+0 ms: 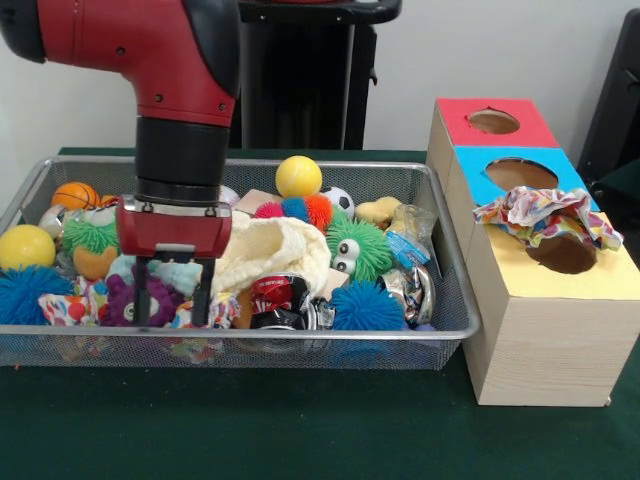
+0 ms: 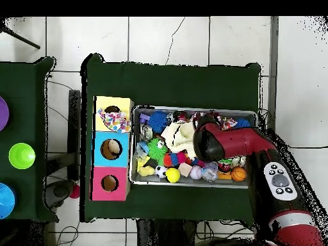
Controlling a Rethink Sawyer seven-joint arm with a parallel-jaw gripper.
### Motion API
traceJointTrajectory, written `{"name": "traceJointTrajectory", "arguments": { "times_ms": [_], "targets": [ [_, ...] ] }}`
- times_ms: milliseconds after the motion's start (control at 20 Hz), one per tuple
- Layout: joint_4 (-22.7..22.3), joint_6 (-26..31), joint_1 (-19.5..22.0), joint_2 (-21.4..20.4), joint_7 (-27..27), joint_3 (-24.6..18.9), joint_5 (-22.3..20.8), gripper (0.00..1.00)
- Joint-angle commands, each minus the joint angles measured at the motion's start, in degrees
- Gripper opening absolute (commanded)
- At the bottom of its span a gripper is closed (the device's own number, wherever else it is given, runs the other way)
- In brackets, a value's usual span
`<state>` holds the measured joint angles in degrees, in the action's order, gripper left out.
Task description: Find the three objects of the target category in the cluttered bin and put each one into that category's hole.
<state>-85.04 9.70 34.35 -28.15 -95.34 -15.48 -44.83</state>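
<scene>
Hand (image 1: 175, 290) hangs open-fingered over the purple plush (image 1: 130, 300) at the left of the wire bin (image 1: 455, 300), empty. Patterned cloth (image 1: 545, 215) drapes into the wooden box's (image 1: 545, 345) yellow hole, right of the bin.

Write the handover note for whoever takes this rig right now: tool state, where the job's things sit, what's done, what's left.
Tool: open, fingers lowered into the left part of the wire mesh bin, straddling the purple plush toy; nothing held.
Wooden box with three coloured holes stands right of the bin.
Done: a multicoloured patterned cloth hangs from the yellow hole, only partly in.
Left: which category is the target cannot be told; the red hole and blue hole look empty in the front view. The bin is full of clutter.
</scene>
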Motion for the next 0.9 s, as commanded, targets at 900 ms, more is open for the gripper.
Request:
{"name": "traceJointTrajectory", "arguments": {
  "times_ms": [900],
  "targets": [
    [-3.0, 19.12, 9.76, 10.91, -1.02, -7.56, 19.38, 1.0]
  ]
}}
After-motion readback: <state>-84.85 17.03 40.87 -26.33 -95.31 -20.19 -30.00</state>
